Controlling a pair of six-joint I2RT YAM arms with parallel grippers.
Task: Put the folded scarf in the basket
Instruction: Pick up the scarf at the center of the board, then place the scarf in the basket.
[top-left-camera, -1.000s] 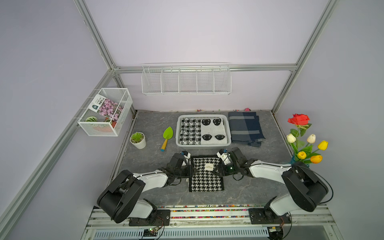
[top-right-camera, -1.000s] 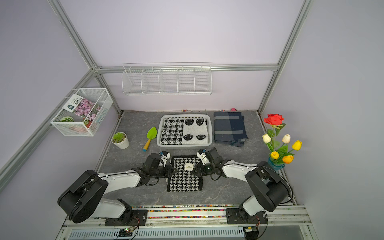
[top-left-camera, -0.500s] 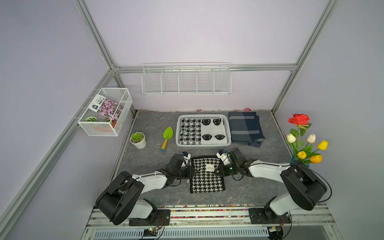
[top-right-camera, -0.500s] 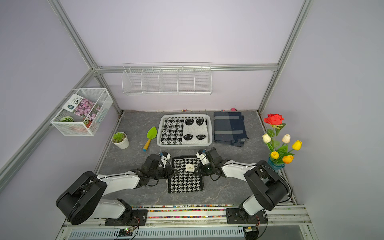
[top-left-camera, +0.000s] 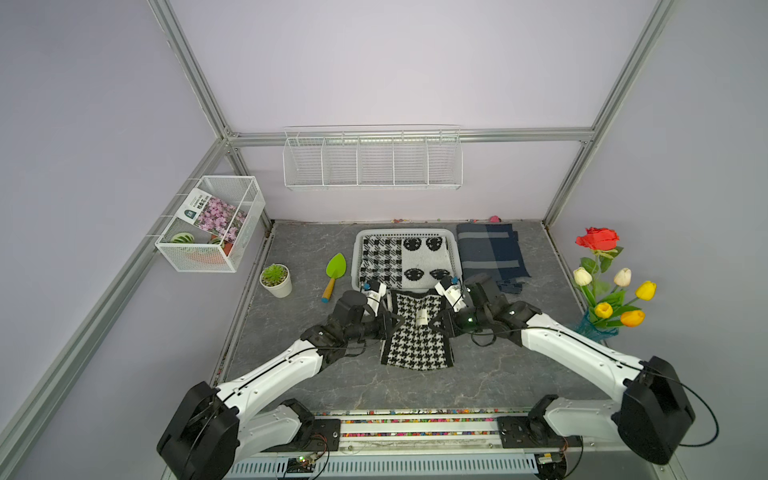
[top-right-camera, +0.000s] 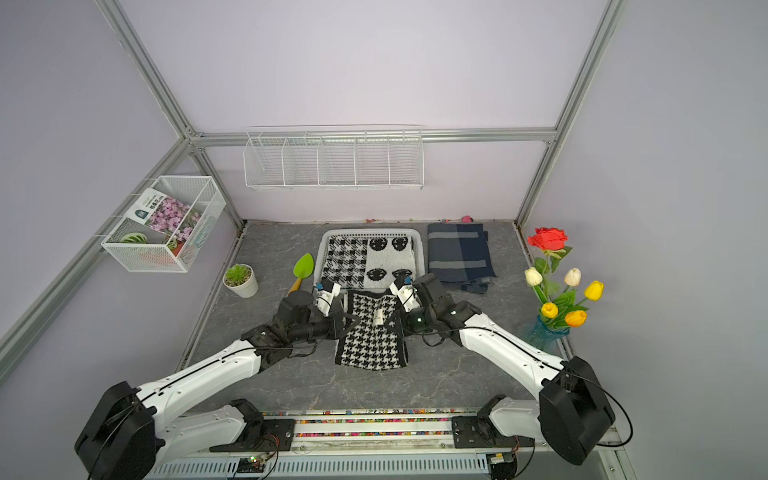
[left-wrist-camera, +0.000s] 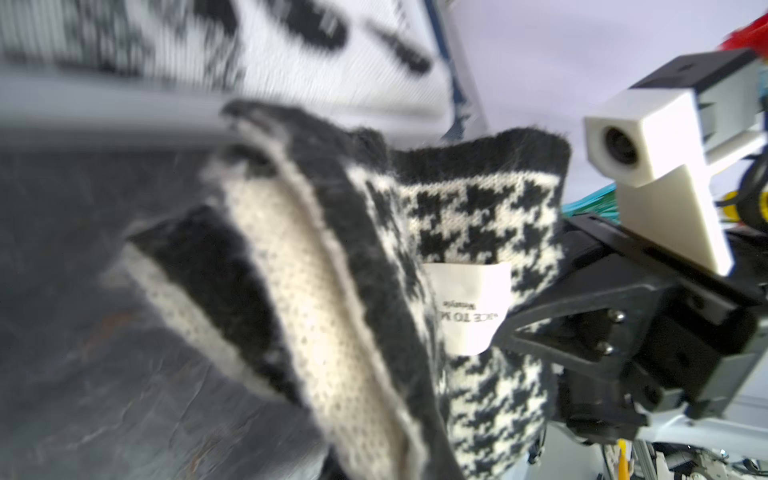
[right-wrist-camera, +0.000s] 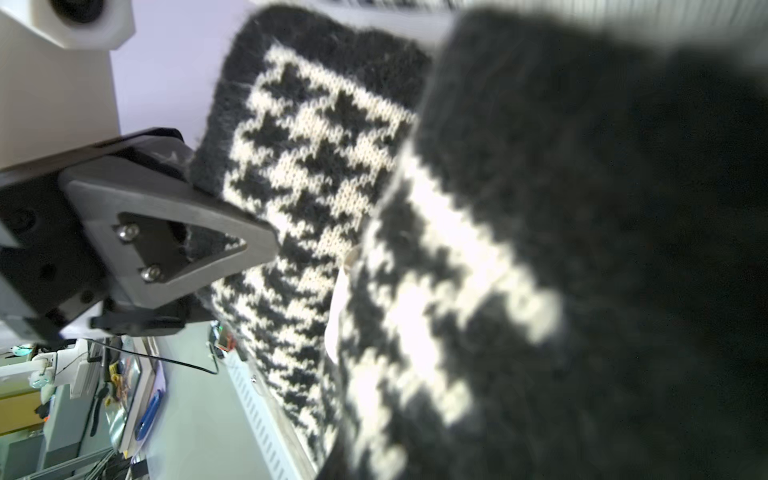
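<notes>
L fingers (right-wrist-camera: 199, 214) & R fingers (left-wrist-camera: 598, 328) each pinch a scarf (top-left-camera: 417, 332) edge; I'd lift both level to clear the basket (top-left-camera: 405, 231) rim.

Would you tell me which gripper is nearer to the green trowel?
Left. The left gripper pinches the edge of the houndstooth scarf that faces the green trowel; the right gripper pinches the opposite edge, farther away.

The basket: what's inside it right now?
A folded black-and-white knit fills the basket, houndstooth on one half, dark ovals on white on the other. It hides the floor and anything beneath. The houndstooth scarf is outside it.
</notes>
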